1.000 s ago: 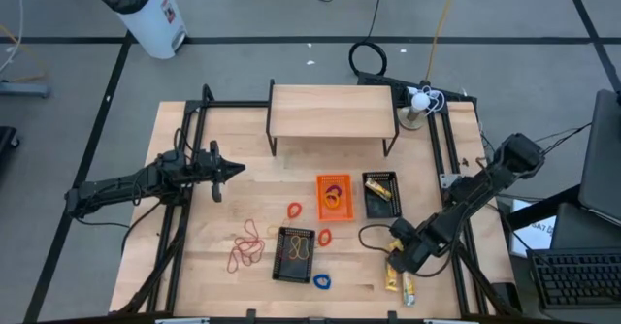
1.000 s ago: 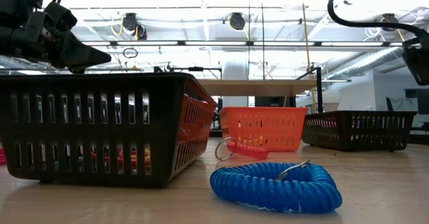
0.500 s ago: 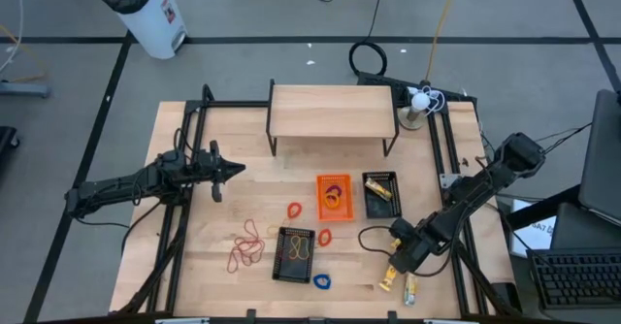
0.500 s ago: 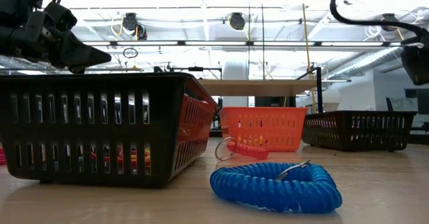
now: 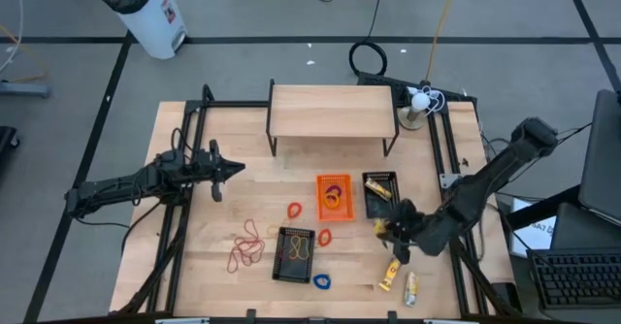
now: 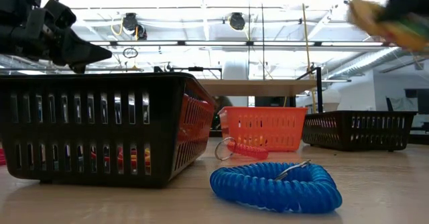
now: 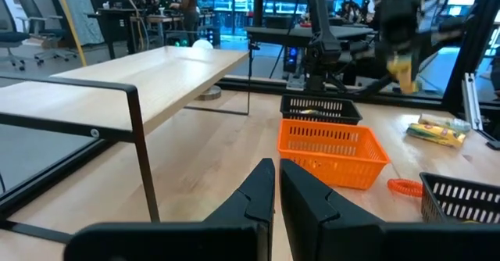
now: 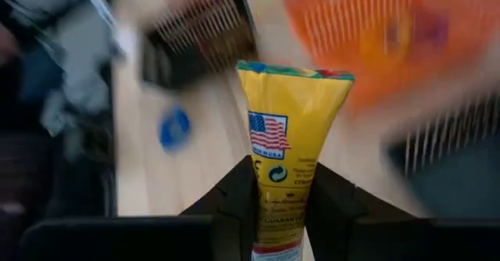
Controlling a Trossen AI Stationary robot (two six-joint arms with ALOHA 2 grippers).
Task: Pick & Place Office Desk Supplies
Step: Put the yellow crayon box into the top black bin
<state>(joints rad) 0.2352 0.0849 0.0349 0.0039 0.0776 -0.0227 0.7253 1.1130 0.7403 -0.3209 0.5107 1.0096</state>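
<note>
My right gripper point(image 5: 393, 230) is shut on a yellow stick-like packet point(image 8: 292, 128) and holds it above the table, just near of the black basket point(image 5: 380, 196) that has another yellow packet in it. Two other yellow packets point(image 5: 389, 276) point(image 5: 410, 287) lie flat on the table near the front edge. Thin red and orange rubber-band loops point(image 5: 247, 246) lie at the front left. My left gripper point(image 5: 222, 172) hovers shut over the table's left part, with nothing in it. My right gripper pinches the packet's one end point(image 8: 283, 214) between its two fingers point(image 8: 244, 194), which lie on its two side edges. The packet sticks out forward past the fingertips, along the fingers. In the low view it hangs high, clear of the table point(image 6: 379, 19).
An orange basket point(image 5: 334, 196) stands left of the black one, and another black basket point(image 5: 295, 254) stands nearer the front. Red coils point(image 5: 294, 210) point(image 5: 324, 237) and a blue coil point(image 5: 320, 281) lie around it. A wooden shelf point(image 5: 333, 111) stands at the far edge.
My right gripper has taken hold of one of the yellow packets near the front edge and lifted it clear. It has carried it up and toward the far edge, close to the black basket. One of the packets left on the table has shifted a little.
</note>
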